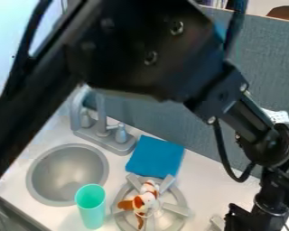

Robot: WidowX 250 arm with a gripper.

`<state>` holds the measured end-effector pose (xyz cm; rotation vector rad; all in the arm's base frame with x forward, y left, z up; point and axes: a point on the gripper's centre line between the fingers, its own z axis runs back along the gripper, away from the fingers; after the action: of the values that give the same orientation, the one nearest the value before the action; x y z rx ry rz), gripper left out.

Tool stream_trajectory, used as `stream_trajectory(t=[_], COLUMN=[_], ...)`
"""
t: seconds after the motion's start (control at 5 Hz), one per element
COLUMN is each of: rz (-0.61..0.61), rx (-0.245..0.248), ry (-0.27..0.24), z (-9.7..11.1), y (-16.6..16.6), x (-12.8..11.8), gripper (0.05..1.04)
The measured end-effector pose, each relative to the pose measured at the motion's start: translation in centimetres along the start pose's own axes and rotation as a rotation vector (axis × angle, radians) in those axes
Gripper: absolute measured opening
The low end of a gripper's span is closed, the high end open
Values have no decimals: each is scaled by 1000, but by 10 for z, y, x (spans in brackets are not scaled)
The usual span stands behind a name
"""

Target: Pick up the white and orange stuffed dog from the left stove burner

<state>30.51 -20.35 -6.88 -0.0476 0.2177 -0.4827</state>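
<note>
**Plush dog lay on the burner, with the gripper off to its right**

The black robot arm (pixel 135 49) crossed above the counter (pixel 204 178), and its gripper (pixel 246 221) hung low at the right of the view, apart from the toy; whether it was open or closed could not be told. A grey-blue divider (pixel 268 81) stood along the counter's back edge. One round grey sink (pixel 68 169) was set into the counter's left part, its bottom partly shaded. One burner (pixel 177 209) lay right of it, with raised prongs spreading outward. One blue cloth (pixel 156 155) lay between the burner and the back edge. One grey faucet (pixel 119 145), with one curved spout and two handles, rose between the sink and the back edge. One turquoise cup (pixel 91 214) stood upright, mouth up, between sink and burner. One brown-and-white plush dog (pixel 150 198) lay across the burner's prongs. Part of a grey piece (pixel 216 221) showed just beside the gripper.
</note>
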Motion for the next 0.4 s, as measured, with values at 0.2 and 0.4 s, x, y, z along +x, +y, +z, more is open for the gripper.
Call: stream_trajectory(t=[0.2, 0.4], rz=[11, 21], rx=[13, 13], ry=[32, 60], z=[-6, -9], y=[2, 4], x=[4, 4], gripper=[834, 671])
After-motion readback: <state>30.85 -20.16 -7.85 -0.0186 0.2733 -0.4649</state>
